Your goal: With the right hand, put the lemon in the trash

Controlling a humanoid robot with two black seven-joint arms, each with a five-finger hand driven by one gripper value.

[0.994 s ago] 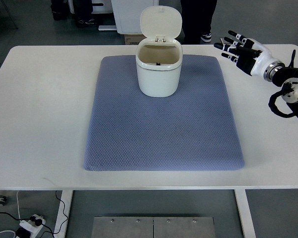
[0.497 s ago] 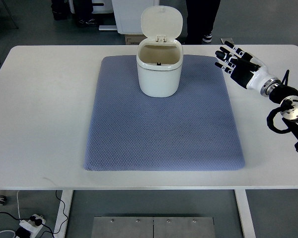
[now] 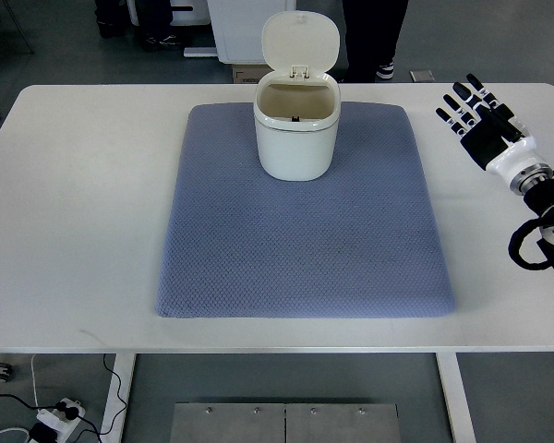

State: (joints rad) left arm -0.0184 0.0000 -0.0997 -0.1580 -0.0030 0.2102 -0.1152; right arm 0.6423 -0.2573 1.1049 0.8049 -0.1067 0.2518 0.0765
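Moving hand: the right hand (image 3: 485,125) moves above the far right part of the worktop (image 3: 74,203), its arm coming in from the right edge of the top view.
Hand state: released, the dark fingers (image 3: 462,103) straight and spread, pointing toward the far left, with nothing in them.
Hand and mat: the hand is to the right of the blue-grey mat (image 3: 300,240), apart from its edge, over bare white surface.
Trash bin: a white bin (image 3: 295,138) stands upright on the far middle of the mat.
Bin lid: the hinged lid (image 3: 299,40) is tipped up and back, so the mouth is uncovered.
Bin inside: a tan inner wall shows; what sits at the bottom cannot be told.
Lemon: none shows on the mat, on the worktop or in the hand; whether it lies inside the bin cannot be told.
Hand and bin: well apart, with the mat's right far corner between them.
Background: a person's legs and shoes (image 3: 374,37) stand on the floor behind the worktop.
Below: a power strip (image 3: 60,415) with cables lies on the floor at the near left.
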